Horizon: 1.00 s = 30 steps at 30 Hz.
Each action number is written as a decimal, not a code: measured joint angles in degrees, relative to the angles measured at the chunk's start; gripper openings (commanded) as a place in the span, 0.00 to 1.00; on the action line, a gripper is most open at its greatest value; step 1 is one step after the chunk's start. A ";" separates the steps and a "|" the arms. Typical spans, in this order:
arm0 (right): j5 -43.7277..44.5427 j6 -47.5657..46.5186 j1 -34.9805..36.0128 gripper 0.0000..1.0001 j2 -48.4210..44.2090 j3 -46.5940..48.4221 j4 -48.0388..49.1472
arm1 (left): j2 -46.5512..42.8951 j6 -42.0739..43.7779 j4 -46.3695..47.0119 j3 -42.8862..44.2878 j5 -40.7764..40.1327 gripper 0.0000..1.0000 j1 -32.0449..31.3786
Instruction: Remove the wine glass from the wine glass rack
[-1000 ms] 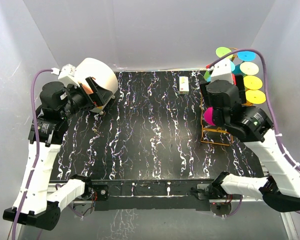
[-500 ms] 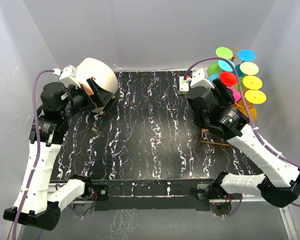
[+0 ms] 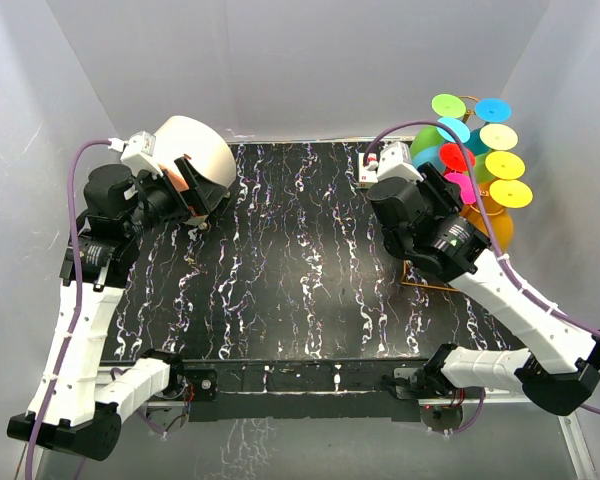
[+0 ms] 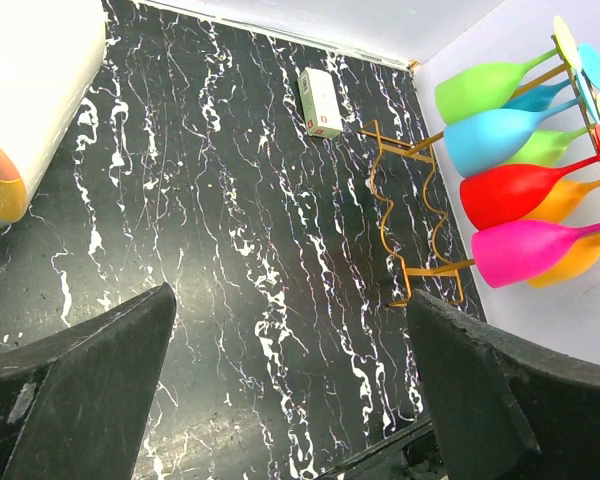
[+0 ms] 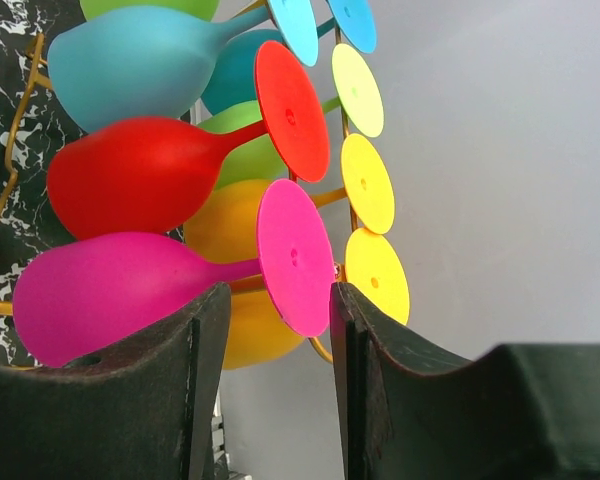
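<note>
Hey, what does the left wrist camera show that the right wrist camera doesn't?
Left wrist only: the small white box, the cream-and-orange drum, and the open left claw. Right wrist only: the right claw, with the magenta wine glass foot lined up with its gap. Both: the wine glass rack holding that glass, the red glass and the blue glass.

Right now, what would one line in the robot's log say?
right gripper closing around foot of magenta glass | glass on rack | left gripper open, away from rack
</note>
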 measured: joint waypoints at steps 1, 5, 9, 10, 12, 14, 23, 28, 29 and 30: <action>0.00 -0.04 0.00 0.41 0.00 -0.20 0.13 | 0.00 0.02 0.00 0.00 0.00 0.99 0.00; 0.46 -0.44 -0.11 0.39 0.00 -0.50 1.66 | 0.00 0.20 -0.07 0.00 0.00 0.99 0.00; 0.81 -1.88 -1.11 0.38 -0.07 -2.23 4.57 | 0.00 0.59 -0.15 0.00 -0.02 0.99 0.00; 0.81 -2.38 -1.62 0.38 -0.07 -2.84 5.20 | 0.00 0.70 -0.22 0.00 -0.02 0.99 0.00; 0.83 -3.28 -2.56 0.37 -0.07 -3.91 6.19 | 0.00 0.94 -0.33 0.00 -0.04 0.99 0.00; 0.83 -3.85 -3.17 0.36 -0.04 -4.33 6.91 | 0.00 1.14 -0.33 0.00 -0.04 0.99 0.00; 0.81 -6.14 -3.89 0.27 -0.15 -5.07 10.36 | 0.00 1.79 -0.57 0.00 -0.11 0.99 0.00; 0.83 -6.69 -4.24 0.18 -0.15 -5.07 11.43 | -0.02 2.19 -0.94 0.00 -0.28 0.99 0.00; 0.85 -6.73 -4.24 0.16 -0.15 -5.07 11.52 | -0.02 2.32 -1.01 0.00 -0.31 0.99 0.00; 0.83 -6.82 -4.24 0.13 -0.15 -5.07 11.61 | -0.02 2.34 -1.03 0.00 -0.33 0.99 0.00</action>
